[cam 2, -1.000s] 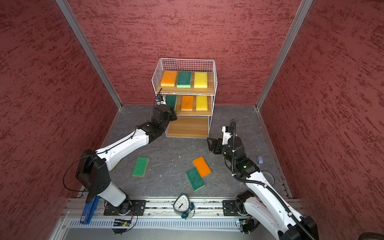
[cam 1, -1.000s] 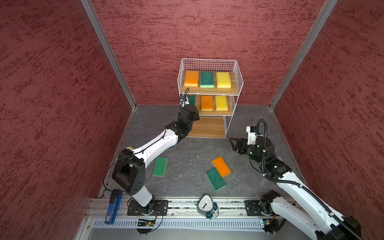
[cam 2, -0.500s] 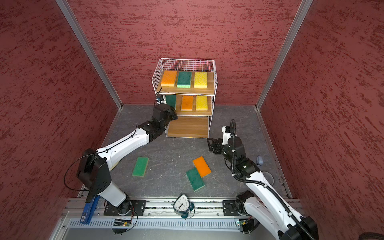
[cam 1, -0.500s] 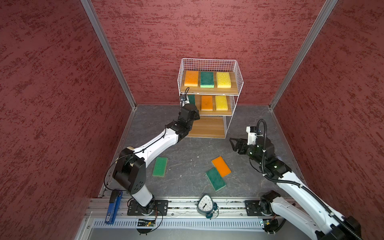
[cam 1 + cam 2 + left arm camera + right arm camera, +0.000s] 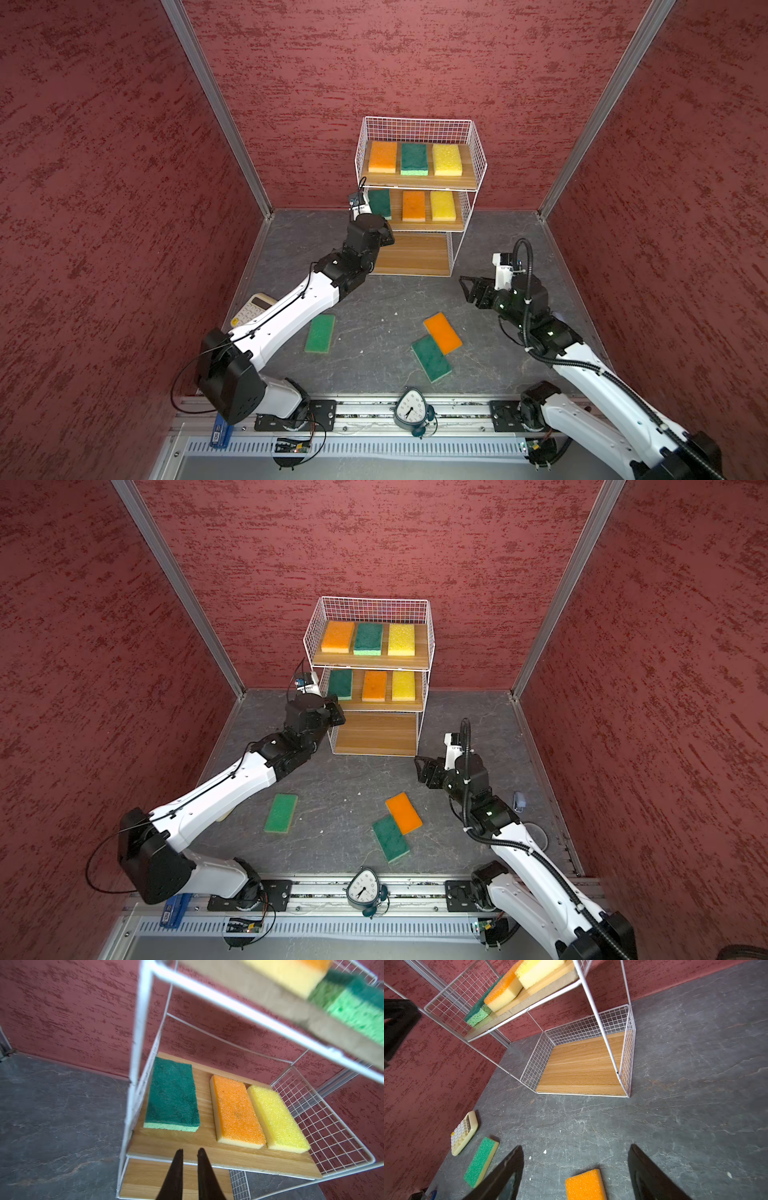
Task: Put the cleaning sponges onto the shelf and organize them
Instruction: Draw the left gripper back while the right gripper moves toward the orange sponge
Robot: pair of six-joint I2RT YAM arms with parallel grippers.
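Three sponges sit on the top board of the shelf [image 5: 478, 166], three on the middle one. There the green sponge [image 5: 172, 1095] lies right ahead of the left end effector [image 5: 190, 1152], orange sponge [image 5: 236, 1109] and yellow sponge [image 5: 276, 1118] off to its side. Its tips are just a crack apart, pinching nothing. Right end effector [image 5: 575, 1147] is spread wide, empty, over the counter [image 5: 675, 1126], loose orange sponge [image 5: 584, 1185] near it, loose green sponge [image 5: 480, 1162] further off by the calculator [image 5: 464, 1133].
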